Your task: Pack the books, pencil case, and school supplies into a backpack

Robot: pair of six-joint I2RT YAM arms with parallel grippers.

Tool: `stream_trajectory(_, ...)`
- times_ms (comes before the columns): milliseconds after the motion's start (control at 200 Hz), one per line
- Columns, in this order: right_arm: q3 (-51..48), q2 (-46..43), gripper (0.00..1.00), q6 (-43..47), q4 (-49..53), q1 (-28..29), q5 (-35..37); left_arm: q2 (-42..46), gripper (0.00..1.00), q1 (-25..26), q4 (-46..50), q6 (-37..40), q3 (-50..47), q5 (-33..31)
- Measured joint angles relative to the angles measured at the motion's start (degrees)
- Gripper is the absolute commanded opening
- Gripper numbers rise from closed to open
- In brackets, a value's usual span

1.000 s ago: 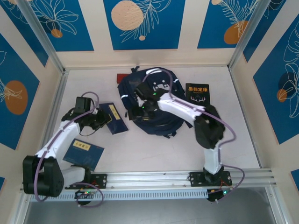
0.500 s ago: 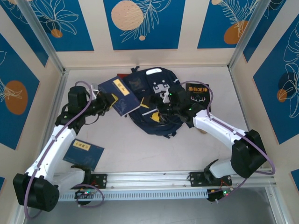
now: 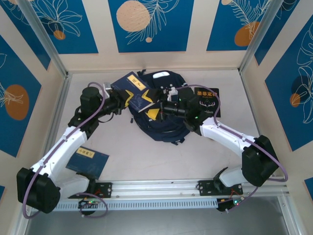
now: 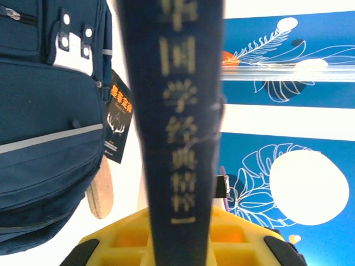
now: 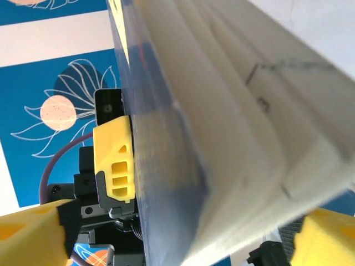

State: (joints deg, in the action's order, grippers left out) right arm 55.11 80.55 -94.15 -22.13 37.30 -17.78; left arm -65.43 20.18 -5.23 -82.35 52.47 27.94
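Observation:
My left gripper (image 3: 121,102) is shut on a dark blue book (image 3: 135,93) with a yellow label, holding it tilted in the air over the backpack's (image 3: 168,126) left top. In the left wrist view the book's spine (image 4: 178,127) rises between the yellow jaws of the left gripper (image 4: 180,227), with the backpack (image 4: 44,122) to the left. My right gripper (image 3: 157,109) faces the book's free edge. In its wrist view the right gripper (image 5: 183,246) stands open with the book's pages (image 5: 222,111) between its wide-apart fingers (image 5: 33,233). The black book (image 3: 209,98) lies right of the backpack.
A second blue book (image 3: 88,160) lies flat on the table near the left arm's base. A tan oval object (image 4: 100,191) sits beside the backpack, close to the black book (image 4: 117,124). Walls close in the table at back and both sides.
The left arm lifted the blue book off the table and carried it right, over the backpack. The right arm was already over the backpack and now meets the book's edge.

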Motion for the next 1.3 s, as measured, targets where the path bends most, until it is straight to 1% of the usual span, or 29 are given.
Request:
stream_trajectory(25,0.0,0.3,0.74,-0.7,-1.1,0.0,0.0,-0.1,0.0,0.2,-0.5,-0.4,0.0,-0.1)
stream_trajectory(40,0.0,0.5,0.72,-1.2,-1.6,0.0,0.1,-0.2,0.0,0.2,-0.7,-0.7,0.0,-0.2)
stream_trajectory(100,-0.4,1.1,0.61,-2.8,-4.1,0.0,0.4,-0.4,0.0,0.4,-1.7,-1.4,0.0,-0.3)
stream_trajectory(115,-0.5,1.3,0.6,-2.9,-4.6,0.0,0.6,-0.4,0.0,0.4,-1.8,-1.6,0.0,-0.4)
stream_trajectory(130,-0.7,1.4,0.55,-3.3,-5.2,0.0,0.7,-0.4,0.0,0.5,-2.0,-1.7,0.0,-0.5)
stream_trajectory(155,-0.8,1.4,0.51,-3.5,-5.7,-0.1,0.8,-0.4,0.0,0.5,-2.1,-1.8,0.0,-0.6)
stream_trajectory(160,-0.9,1.4,0.49,-3.5,-5.8,-0.1,0.9,-0.4,0.0,0.5,-2.2,-1.8,0.0,-0.6)
stream_trajectory(165,-1.0,1.4,0.49,-4.0,-6.0,-0.1,0.9,-0.4,0.0,0.5,-2.3,-1.9,0.0,-0.6)
stream_trajectory(210,-1.5,1.4,0.38,-4.6,-6.8,-0.3,1.1,-0.4,0.0,0.5,-2.8,-2.2,-0.1,-0.7)
stream_trajectory(215,-1.5,1.4,0.38,-4.6,-6.9,-0.3,1.1,-0.4,0.0,0.5,-2.9,-2.2,-0.2,-0.7)
stream_trajectory(225,-1.6,1.4,0.34,-4.2,-7.1,-0.4,1.0,-0.4,0.0,0.6,-3.0,-2.3,-0.2,-0.7)
stream_trajectory(235,-1.6,1.4,0.33,-4.5,-7.2,-0.4,1.1,-0.4,0.02,0.6,-3.0,-2.3,-0.2,-0.8)
stream_trajectory(245,-1.6,1.4,0.28,-4.9,-7.2,-0.5,1.1,-0.4,0.05,0.6,-3.1,-2.4,-0.2,-0.8)
stream_trajectory(285,-1.7,1.4,0.22,-4.4,-7.2,-0.9,1.3,-0.4,0.16,0.7,-3.1,-2.4,-0.3,-0.9)
stream_trajectory(345,-1.7,0.8,0.17,-3.5,-6.4,-1.5,1.5,-0.7,0.32,0.7,-2.4,-2.0,-0.4,-1.0)
stream_trajectory(400,-1.7,-0.7,0.12,-2.0,-3.5,-2.4,2.4,-1.0,0.45,0.9,-1.4,-0.5,-0.3,-1.0)
stream_trajectory(430,-1.7,-1.8,0.11,-0.5,-1.2,-3.0,2.8,-1.2,0.52,1.0,0.1,0.9,0.0,-1.0)
stream_trajectory(485,-1.6,-4.0,0.09,2.6,3.8,-4.2,3.9,-1.6,0.62,1.3,3.9,4.3,1.3,-1.2)
stream_trajectory(540,-1.2,-6.4,0.09,6.9,10.5,-6.2,5.5,-2.3,0.68,1.7,8.1,7.8,3.1,-1.9)
stream_trajectory(590,-0.4,-8.4,0.09,10.5,16.2,-8.2,7.0,-3.2,0.71,2.4,12.4,12.9,5.4,-2.9)
stream_trajectory(760,3.5,-13.0,0.08,23.1,33.8,-15.5,11.4,-8.3,0.73,6.8,22.6,27.7,12.2,-6.4)
stream_trajectory(825,4.6,-14.4,0.09,27.8,39.5,-18.7,12.5,-12.1,0.73,9.8,25.8,34.4,15.0,-7.9)
stream_trajectory(970,4.9,-17.7,0.09,35.3,48.9,-25.5,13.3,-21.5,0.74,16.1,30.7,47.1,21.6,-11.2)
stream_trajectory(1010,4.9,-18.6,0.09,37.0,51.3,-27.4,13.3,-24.7,0.74,18.0,32.3,50.9,24.2,-12.4)
stream_trajectory(1025,4.9,-18.8,0.09,37.3,51.9,-27.7,13.3,-24.7,0.74,18.0,32.3,50.9,24.2,-12.4)
stream_trajectory(1030,4.9,-19.0,0.09,37.6,52.3,-28.1,13.4,-26.3,0.74,18.7,32.9,52.6,25.3,-13.0)
stream_trajectory(1145,4.9,-21.6,0.09,41.1,57.2,-32.5,13.3,-34.7,0.74,22.7,36.6,61.2,32.3,-15.9)
stream_trajectory(1210,4.5,-23.2,0.09,42.4,58.9,-35.0,12.9,-39.1,0.74,24.2,38.3,65.4,36.0,-17.6)
stream_trajectory(1300,3.0,-25.8,0.09,43.6,60.8,-38.8,12.0,-46.0,0.7,26.0,40.5,70.6,42.4,-20.0)
